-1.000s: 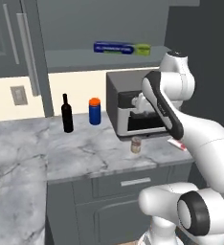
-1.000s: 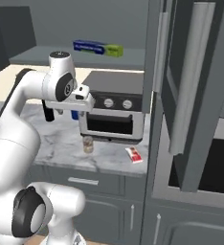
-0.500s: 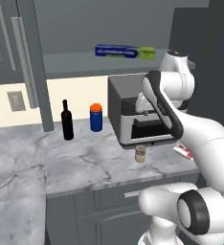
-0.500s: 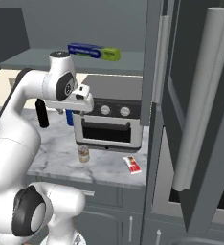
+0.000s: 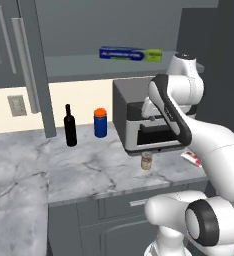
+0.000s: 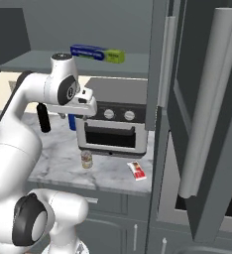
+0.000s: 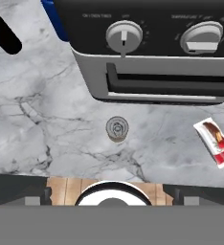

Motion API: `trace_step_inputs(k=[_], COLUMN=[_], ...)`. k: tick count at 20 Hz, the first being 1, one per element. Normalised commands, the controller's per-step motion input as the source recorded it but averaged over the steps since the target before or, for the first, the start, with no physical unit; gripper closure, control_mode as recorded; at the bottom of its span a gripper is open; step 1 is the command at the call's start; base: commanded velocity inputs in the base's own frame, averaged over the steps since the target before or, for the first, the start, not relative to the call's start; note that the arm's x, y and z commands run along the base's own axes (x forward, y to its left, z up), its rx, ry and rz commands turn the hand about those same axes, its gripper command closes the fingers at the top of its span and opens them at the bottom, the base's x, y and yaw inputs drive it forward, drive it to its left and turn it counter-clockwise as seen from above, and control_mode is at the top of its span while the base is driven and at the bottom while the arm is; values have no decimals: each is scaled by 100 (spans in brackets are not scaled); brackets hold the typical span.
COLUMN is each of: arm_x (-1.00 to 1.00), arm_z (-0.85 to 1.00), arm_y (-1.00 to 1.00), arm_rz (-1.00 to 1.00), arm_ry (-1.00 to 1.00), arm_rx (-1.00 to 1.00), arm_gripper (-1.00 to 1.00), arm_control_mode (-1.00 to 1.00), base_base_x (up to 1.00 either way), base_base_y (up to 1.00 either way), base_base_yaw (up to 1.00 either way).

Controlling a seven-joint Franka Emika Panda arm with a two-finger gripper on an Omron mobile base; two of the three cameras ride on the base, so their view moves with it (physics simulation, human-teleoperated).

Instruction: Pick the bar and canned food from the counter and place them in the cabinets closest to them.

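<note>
A marble counter (image 5: 74, 172) carries a toaster oven (image 6: 115, 126). Before its door stands the canned food (image 7: 117, 128); the bar (image 6: 137, 170) lies flat nearby toward the open cabinets (image 6: 207, 124). The gripper (image 6: 86, 106) hovers above the oven, jaws spread wide, holding nothing.

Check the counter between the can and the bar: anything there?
Nothing: bare marble counter separates the can from the bar in the hand view.

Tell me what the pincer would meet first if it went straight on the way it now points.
Probably the canned food: the hand view looks straight down on the counter, with the can nearly centred ahead. The bar lies well off to the side. Depth is unclear; it might just miss onto bare marble.
</note>
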Motion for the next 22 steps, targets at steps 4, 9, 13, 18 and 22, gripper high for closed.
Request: trace_step_inputs(k=[4, 9, 13, 18, 22], arm_x=[-8, -19, -19, -4, 0], arm_z=[0, 0, -5, -26, -13], arm_y=[0, -1, -13, -4, 0], arm_rz=[0, 0, 0, 0, 0], arm_ry=[-11, -23, -29, -19, -11], arm_rx=[0, 0, 0, 0, 0], arm_gripper=[-100, -100, -100, -100, -100], arm_control_mode=[-100, -100, -100, -100, -100], base_base_x=[0, 0, 0, 0, 0], base_base_y=[0, 0, 0, 0, 0], base_base_yaw=[0, 0, 0, 0, 0])
